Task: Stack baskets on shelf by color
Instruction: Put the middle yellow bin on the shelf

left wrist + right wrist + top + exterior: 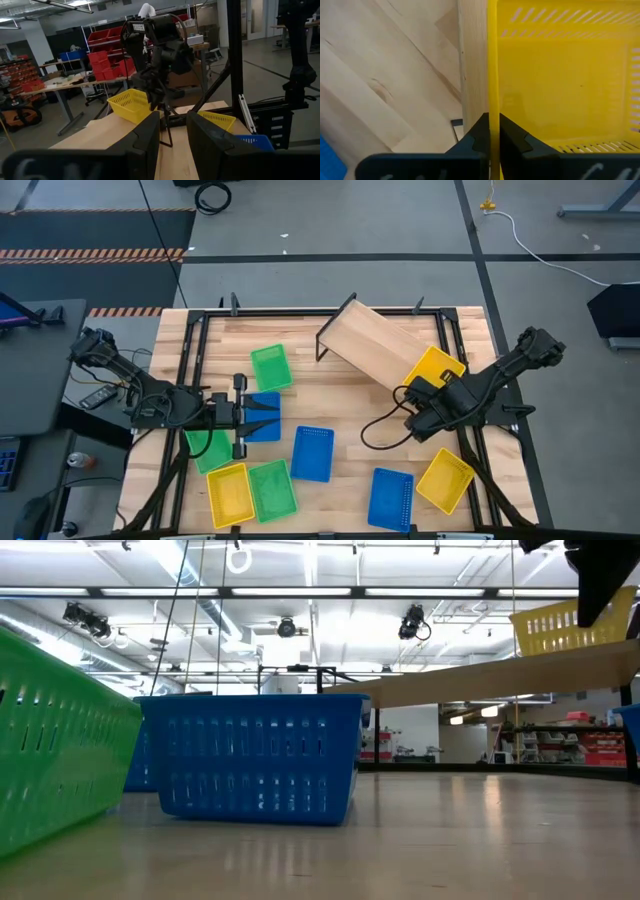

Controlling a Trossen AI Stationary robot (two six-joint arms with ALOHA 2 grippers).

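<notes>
A yellow basket (434, 367) sits on the right end of the tilted wooden shelf (372, 340). My right gripper (492, 127) comes down on its near wall, shut on it. In the low view the same basket (563, 628) stands on the shelf (500, 675). My left gripper (262, 417) hovers level over a blue basket (266, 402) at the table's left. Its fingers stand open with nothing between them (173, 145). Other green, blue and yellow baskets lie flat on the table. My right gripper pinches the yellow basket's side wall (493, 107) at its rim, with one finger inside the basket and one outside. The fingers come from above, pointing steeply down. The basket rests with its bottom on the shelf's right end (472, 75).
Green baskets (271, 367) (208, 448) (272, 488), blue ones (312, 453) (390, 498) and yellow ones (228, 493) (445, 479) are scattered over the table's near half. A black cable (385, 425) loops below the right arm. The shelf's left part is bare.
</notes>
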